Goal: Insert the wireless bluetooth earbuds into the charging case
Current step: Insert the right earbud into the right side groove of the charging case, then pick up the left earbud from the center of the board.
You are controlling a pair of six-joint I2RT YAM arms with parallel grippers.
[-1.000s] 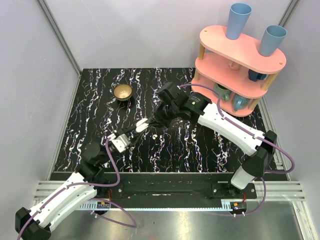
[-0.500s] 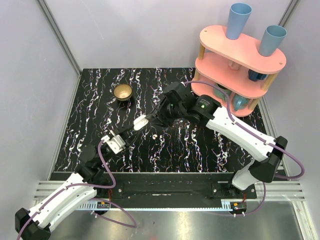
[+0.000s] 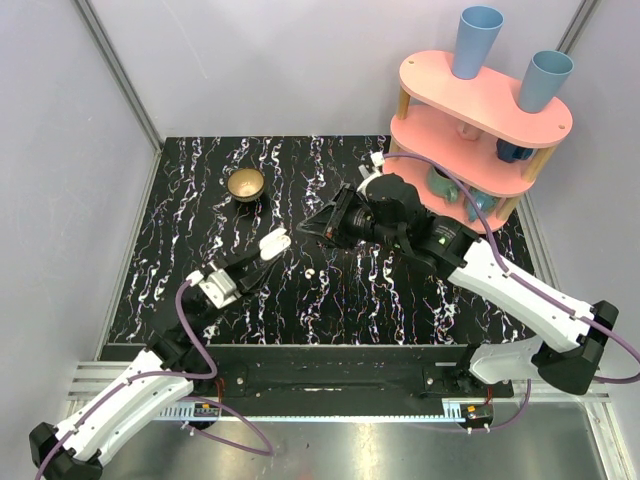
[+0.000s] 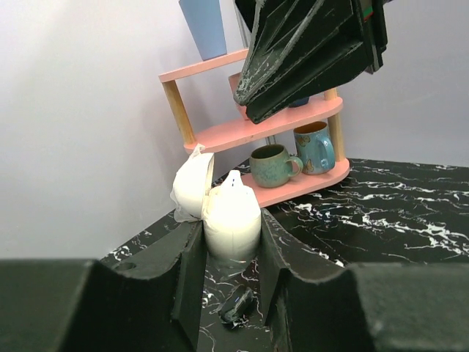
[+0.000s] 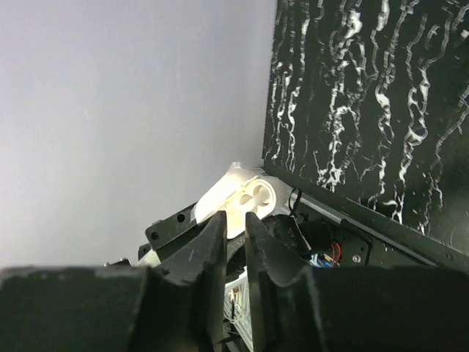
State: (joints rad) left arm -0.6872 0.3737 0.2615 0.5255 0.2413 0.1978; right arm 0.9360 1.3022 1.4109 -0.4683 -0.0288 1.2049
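Note:
The white charging case (image 3: 273, 242) stands between the fingers of my left gripper (image 3: 263, 252), which is shut on it a little above the table. In the left wrist view the case (image 4: 233, 216) has its lid (image 4: 192, 187) swung open to the left, and a small white nub (image 4: 233, 178) pokes out of its top. The right wrist view shows two round wells in the case (image 5: 253, 198). My right gripper (image 3: 310, 231) hovers just right of the case, jaws a narrow slit apart with nothing between them. One white earbud (image 3: 311, 271) lies on the black marble table.
A brass bowl (image 3: 246, 184) sits at the back left. A pink three-tier shelf (image 3: 480, 130) with blue cups and mugs stands at the back right. A small black block (image 4: 238, 304) lies on the table under my left fingers.
My right gripper has drawn back up and to the right, off the case. The left gripper has carried the case slightly left. The earbud on the table has not moved.

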